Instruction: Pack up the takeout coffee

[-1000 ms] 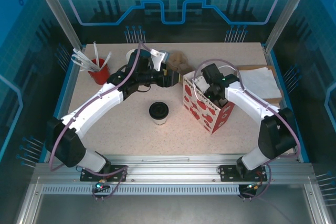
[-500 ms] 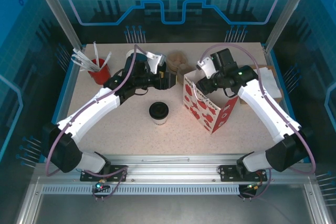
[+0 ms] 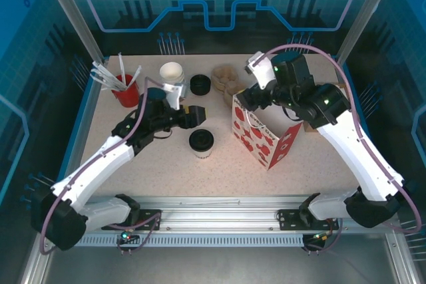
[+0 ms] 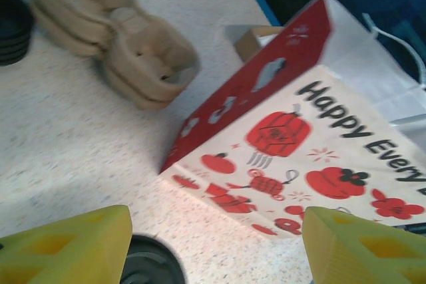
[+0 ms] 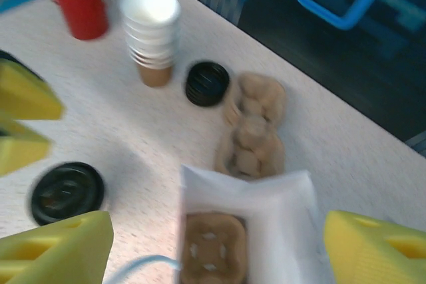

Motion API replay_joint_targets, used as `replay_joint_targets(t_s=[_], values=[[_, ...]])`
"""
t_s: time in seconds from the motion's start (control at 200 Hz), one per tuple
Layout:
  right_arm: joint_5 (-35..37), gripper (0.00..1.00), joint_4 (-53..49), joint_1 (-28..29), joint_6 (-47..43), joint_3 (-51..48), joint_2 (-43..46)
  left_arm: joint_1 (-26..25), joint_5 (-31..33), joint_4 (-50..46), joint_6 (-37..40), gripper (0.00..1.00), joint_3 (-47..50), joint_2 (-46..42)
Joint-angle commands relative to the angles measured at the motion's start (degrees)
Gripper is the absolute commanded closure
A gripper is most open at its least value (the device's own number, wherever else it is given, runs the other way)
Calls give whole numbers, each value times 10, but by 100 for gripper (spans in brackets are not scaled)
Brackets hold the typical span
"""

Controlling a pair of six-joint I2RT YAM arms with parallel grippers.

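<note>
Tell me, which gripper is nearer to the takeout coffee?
Left. The left gripper hangs just behind the takeout coffee; the right gripper is above the bag, farther to the right.

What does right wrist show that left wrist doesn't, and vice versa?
Right wrist, not left wrist: the red cup of white straws, the stack of white paper cups, and the open inside of the bag with a brown cup carrier lying in it.
Left wrist, not right wrist: the bag's outer face, red print and "Happy Every" lettering.
Both: the takeout coffee seen by its black lid, the loose black lids, the pulp carriers and the bag itself.
</note>
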State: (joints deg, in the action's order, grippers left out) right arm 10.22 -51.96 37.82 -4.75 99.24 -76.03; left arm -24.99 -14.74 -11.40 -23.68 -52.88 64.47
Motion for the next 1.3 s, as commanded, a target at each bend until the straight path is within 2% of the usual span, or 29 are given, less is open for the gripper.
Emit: replay_joint_targets(t_s=[0.0, 0.165, 0.265, 0.37, 0.47, 0.685, 1.296], values=[[-9, 16, -21, 61, -9, 34, -23, 40, 7, -32, -25, 29, 37, -38], [-40, 16, -73, 145, -21, 97, -138, 106, -11, -32, -67, 27, 94, -69], [-61, 15, -90, 163, -24, 116, -204, 166, -51, 5, -118, 27, 138, -78], [-93, 14, -115, 169, -29, 139, -270, 201, -49, 21, -136, 27, 165, -81], [-82, 12, -144, 168, -38, 161, -322, 204, -34, 29, -133, 26, 174, -76], [-72, 9, -182, 154, -43, 177, -392, 204, -46, 36, -132, 25, 175, -55], [-62, 9, -182, 154, -42, 155, -426, 205, -40, -1, -124, 23, 187, -83]])
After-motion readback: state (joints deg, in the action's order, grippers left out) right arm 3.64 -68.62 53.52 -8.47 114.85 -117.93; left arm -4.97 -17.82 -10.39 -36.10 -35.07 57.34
